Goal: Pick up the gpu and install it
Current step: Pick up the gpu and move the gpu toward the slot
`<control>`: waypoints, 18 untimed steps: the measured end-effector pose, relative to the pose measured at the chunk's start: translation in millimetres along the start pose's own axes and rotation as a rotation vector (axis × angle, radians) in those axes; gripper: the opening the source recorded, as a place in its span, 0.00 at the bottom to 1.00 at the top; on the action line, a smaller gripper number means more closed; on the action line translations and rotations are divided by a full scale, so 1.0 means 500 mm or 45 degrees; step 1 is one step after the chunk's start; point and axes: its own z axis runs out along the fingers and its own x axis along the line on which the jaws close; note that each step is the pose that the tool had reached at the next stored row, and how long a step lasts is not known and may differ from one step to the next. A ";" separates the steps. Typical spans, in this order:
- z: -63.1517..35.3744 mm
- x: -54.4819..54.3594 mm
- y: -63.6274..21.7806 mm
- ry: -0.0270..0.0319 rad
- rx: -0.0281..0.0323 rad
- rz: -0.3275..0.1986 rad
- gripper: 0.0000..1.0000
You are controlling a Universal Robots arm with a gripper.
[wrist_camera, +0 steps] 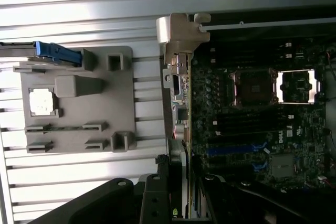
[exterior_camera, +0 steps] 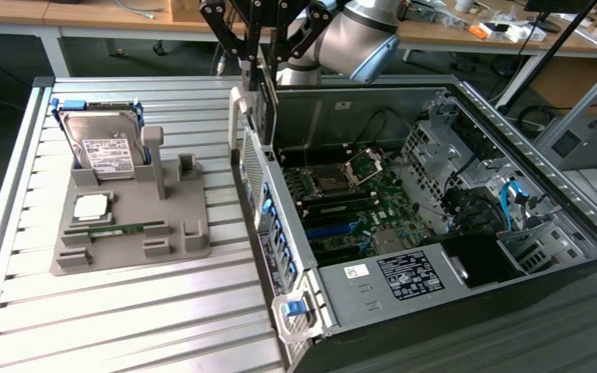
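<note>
Black end effector (exterior_camera: 260, 66), upper centre of the exterior frame, fingers clamped on the upper edge of the gpu (exterior_camera: 265, 113), a thin dark circuit card with a silver metal end bracket. Card hangs upright, just inside the left-hand wall of the open silver-and-black computer case (exterior_camera: 382, 299), above the green motherboard (exterior_camera: 345, 202), not seated. Well apart at the exterior view's left: grey moulded fixture tray (exterior_camera: 133, 245) on the slatted metal counter (exterior_camera: 122, 318). It carries a silver hard drive (exterior_camera: 106, 148) in a blue frame, a square silver processor chip (exterior_camera: 91, 206) and a narrow green memory stick (exterior_camera: 117, 229).
</note>
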 end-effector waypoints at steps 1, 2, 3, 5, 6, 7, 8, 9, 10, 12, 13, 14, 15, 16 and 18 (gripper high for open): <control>0.000 -0.001 0.000 -0.0001 0.0006 0.000 0.27; 0.000 -0.001 0.000 -0.0002 0.0013 0.000 0.27; 0.000 -0.002 0.000 -0.0002 0.0019 0.000 0.27; 0.000 -0.003 0.000 -0.0002 0.0032 0.000 0.27; 0.000 -0.003 0.000 -0.0003 0.0039 0.000 0.27; 0.000 -0.004 0.000 -0.0003 0.0047 0.000 0.27; 0.001 -0.005 0.000 -0.0004 0.0055 0.000 0.27; 0.001 -0.005 0.000 -0.0004 0.0062 0.000 0.27; 0.001 -0.006 0.000 -0.0004 0.0070 0.000 0.27; 0.001 -0.007 0.001 -0.0006 0.0082 0.000 0.27; 0.001 -0.007 0.001 -0.0006 0.0087 0.000 0.27; 0.001 -0.008 0.001 -0.0007 0.0092 0.000 0.27; 0.001 -0.008 0.001 -0.0007 0.0097 0.000 0.27; 0.001 -0.009 0.001 -0.0007 0.0103 0.000 0.27; 0.001 -0.010 0.001 -0.0008 0.0113 0.000 0.27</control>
